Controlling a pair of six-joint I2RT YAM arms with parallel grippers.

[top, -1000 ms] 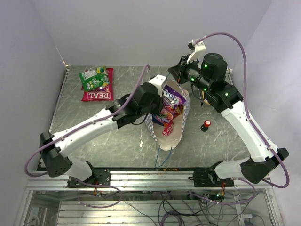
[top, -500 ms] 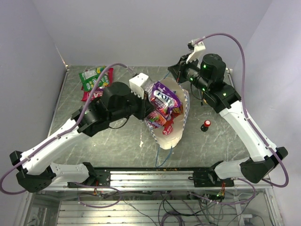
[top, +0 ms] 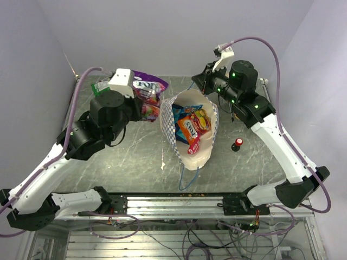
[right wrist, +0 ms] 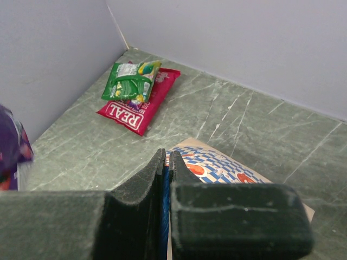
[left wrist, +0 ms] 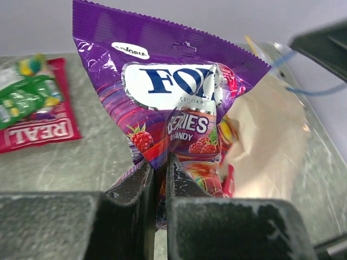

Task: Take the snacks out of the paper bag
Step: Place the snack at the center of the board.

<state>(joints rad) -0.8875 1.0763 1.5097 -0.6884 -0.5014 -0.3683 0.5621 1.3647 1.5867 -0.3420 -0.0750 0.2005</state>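
Observation:
My left gripper (top: pixel 140 103) (left wrist: pixel 157 162) is shut on the lower edge of a purple candy bag (top: pixel 149 86) (left wrist: pixel 173 103) and holds it in the air, left of the paper bag (top: pixel 209 154). The checkered paper bag (right wrist: pixel 217 165) lies open. An orange packet (top: pixel 196 124), a blue one (top: pixel 178 115) and a small red one (top: pixel 193 146) show inside it. At the bag's far rim my right gripper (top: pixel 199 81) (right wrist: pixel 166 154) is shut on its blue cord handle (right wrist: pixel 165 195). A red "REAL" packet (right wrist: pixel 138 105) with a green packet (right wrist: pixel 130 80) on it lies at the far left.
A small red-and-black knob (top: pixel 237 144) stands on the table right of the bag. The bag's near cord handle (top: pixel 187 179) trails toward the front rail. Grey walls close the back and both sides. My left arm (top: pixel 81 141) crosses the left half of the table.
My left gripper has lifted the purple candy bag out of the paper bag and carried it left and toward the back. The right gripper has kept its hold on the handle.

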